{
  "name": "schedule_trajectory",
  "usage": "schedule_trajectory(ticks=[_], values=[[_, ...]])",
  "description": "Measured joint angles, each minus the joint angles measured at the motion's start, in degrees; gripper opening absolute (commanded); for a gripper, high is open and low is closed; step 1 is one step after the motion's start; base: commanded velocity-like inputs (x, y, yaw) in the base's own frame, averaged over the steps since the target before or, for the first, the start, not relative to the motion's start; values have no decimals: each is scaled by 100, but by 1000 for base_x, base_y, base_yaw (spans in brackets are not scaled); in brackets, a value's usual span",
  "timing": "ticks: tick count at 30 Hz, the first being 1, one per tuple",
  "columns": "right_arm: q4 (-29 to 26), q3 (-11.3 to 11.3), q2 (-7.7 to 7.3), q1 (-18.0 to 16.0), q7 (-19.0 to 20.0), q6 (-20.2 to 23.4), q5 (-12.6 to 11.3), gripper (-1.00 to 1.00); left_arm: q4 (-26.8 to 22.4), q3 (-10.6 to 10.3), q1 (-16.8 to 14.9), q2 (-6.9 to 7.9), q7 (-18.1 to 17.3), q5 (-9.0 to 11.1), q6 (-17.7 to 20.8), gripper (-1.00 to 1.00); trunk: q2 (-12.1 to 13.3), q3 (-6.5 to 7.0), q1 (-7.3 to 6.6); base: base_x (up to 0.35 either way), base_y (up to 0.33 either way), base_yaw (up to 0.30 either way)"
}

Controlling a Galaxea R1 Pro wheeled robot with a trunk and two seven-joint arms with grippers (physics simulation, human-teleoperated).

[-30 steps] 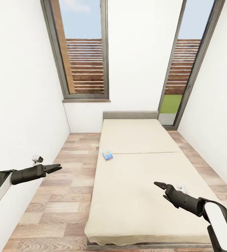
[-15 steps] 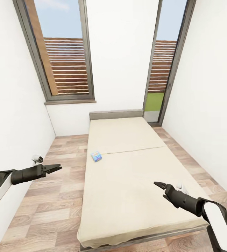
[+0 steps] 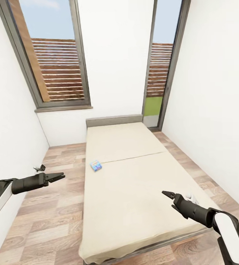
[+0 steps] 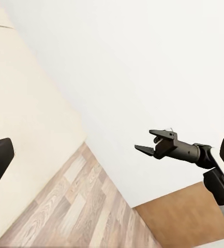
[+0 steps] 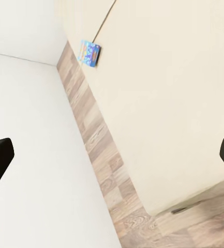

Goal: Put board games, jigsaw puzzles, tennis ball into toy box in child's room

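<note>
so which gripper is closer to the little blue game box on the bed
Left. The left gripper hangs over the floor beside the bed, just short of the blue game box at the mattress edge. The right gripper hovers over the mattress, farther back.

Bright, even daylight w/ no glare; my head view bends the windows point(image 3: 58, 70) outward at the edges. Shadows barely there on the bed point(image 3: 134, 184). Renders look soft, slightly blurry, esp. my wrist views.

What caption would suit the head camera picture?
Two open black grippers, left held over the floor and right over a beige-mattressed bed carrying one small blue game box.
</note>
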Motion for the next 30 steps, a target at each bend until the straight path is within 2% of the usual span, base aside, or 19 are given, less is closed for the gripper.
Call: schedule_trajectory(ticks=[11,30], values=[[-1,-8,0,1,1,0,0,100,1,0,0,5,0,-1,-2,100,0,-22,0,0,120,-69],[-1,-3,1,1,0,-4,0,100,2,-1,-1,5,0,-9,0,100,0,-136,0,0,114,-201]])
